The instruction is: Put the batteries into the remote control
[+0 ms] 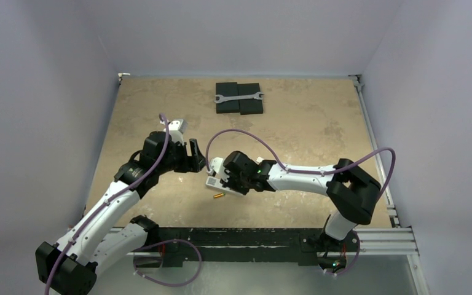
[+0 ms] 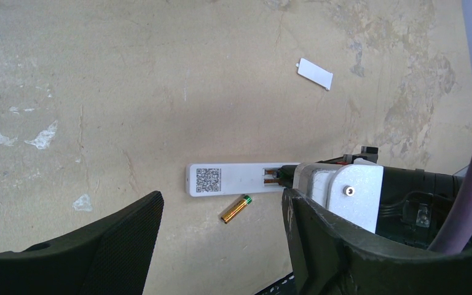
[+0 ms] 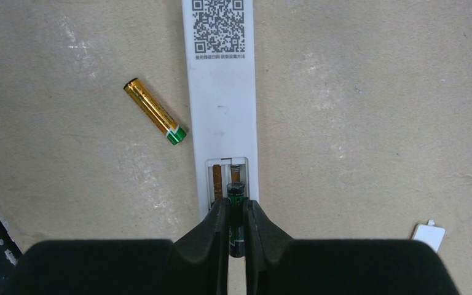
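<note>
The remote control (image 3: 221, 80) lies face down on the table, its QR label up and its battery bay open at the near end. My right gripper (image 3: 236, 206) is shut on the dark green battery (image 3: 236, 195), whose tip is over the right slot of the bay. The gold battery (image 3: 154, 119) lies loose on the table just in front of the remote. In the left wrist view the remote (image 2: 233, 179) and gold battery (image 2: 236, 209) sit below my left gripper (image 2: 221, 215), which hangs open above them with nothing between its fingers.
The small white battery cover (image 2: 314, 73) lies apart from the remote; in the right wrist view the cover (image 3: 428, 236) shows at the lower right. A grey wrench (image 1: 238, 97) rests on black blocks (image 1: 239, 107) at the far side of the table.
</note>
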You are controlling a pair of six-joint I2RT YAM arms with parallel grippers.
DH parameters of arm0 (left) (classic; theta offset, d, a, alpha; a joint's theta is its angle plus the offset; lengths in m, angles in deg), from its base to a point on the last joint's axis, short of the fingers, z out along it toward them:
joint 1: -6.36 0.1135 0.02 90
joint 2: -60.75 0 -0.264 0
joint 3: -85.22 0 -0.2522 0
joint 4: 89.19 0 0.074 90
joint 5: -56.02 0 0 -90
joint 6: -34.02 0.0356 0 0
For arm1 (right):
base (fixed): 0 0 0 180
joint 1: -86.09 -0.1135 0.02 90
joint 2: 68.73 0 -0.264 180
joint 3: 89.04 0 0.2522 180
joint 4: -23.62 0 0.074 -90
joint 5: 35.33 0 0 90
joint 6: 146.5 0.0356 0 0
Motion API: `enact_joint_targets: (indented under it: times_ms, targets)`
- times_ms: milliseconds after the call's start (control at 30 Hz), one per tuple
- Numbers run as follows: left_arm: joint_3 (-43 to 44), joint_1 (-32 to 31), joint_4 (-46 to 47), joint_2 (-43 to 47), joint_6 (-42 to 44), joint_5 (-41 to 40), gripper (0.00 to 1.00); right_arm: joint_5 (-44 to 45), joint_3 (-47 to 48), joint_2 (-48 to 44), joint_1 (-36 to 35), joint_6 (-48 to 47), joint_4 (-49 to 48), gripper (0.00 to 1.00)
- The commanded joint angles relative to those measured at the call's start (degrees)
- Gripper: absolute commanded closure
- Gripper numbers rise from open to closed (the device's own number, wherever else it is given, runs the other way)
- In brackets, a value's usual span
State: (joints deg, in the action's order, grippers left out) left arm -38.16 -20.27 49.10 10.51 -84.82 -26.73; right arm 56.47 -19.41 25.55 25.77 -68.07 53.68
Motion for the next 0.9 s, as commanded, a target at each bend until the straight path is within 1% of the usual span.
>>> enact_joint_targets:
  times_ms: [0,867]
  targets:
    - [-0.1,0.6,1.6,0.9,1.2,0.6,0.29,-0.8,2.5,0.2,0.2,0.7,-1.0,0.84]
    - [-0.1,0.6,1.5,0.7,1.3,0.8,0.29,-0.7,3.0,1.4,0.2,1.1,-0.2,0.73]
